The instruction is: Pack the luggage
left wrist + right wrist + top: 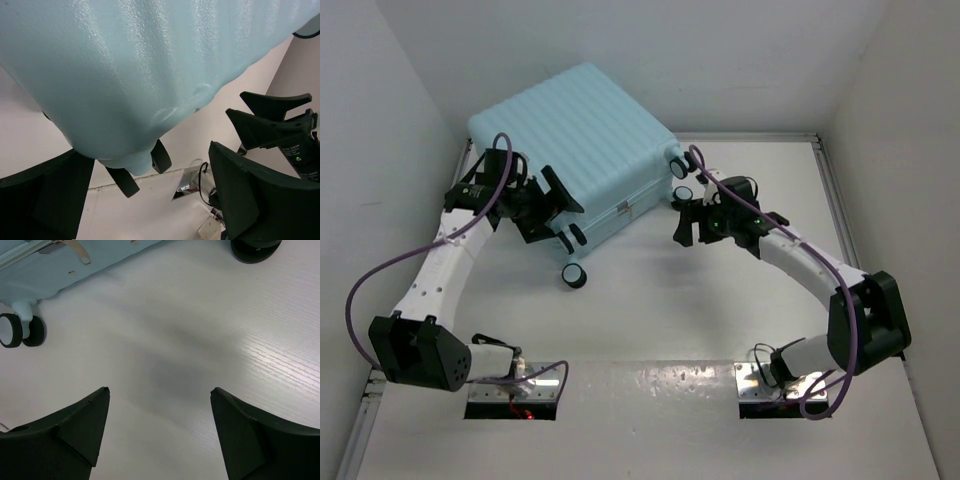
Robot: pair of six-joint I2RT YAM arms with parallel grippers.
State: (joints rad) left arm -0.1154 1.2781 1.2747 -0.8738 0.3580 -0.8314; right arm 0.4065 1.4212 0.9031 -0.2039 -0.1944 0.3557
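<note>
**Surface finishes.** We show the luggage as a pale blue hard plastic shell, ribbed across its top. Seen close from the left wrist, it has a fine pebbled texture and a soft gloss. Its wheels are smooth black plastic with pale faces. The tabletop is white, finely grained in parallel lines, with a satin sheen. The left gripper and right gripper carry matt black plastic fingers. The arm links are smooth white plastic. The base plates at the tabletop's near edge are bright metal.

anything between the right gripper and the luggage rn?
Nothing. In the right wrist view, only bare white table lies between the open right gripper and the luggage, whose near edge sits at the top left.
</note>
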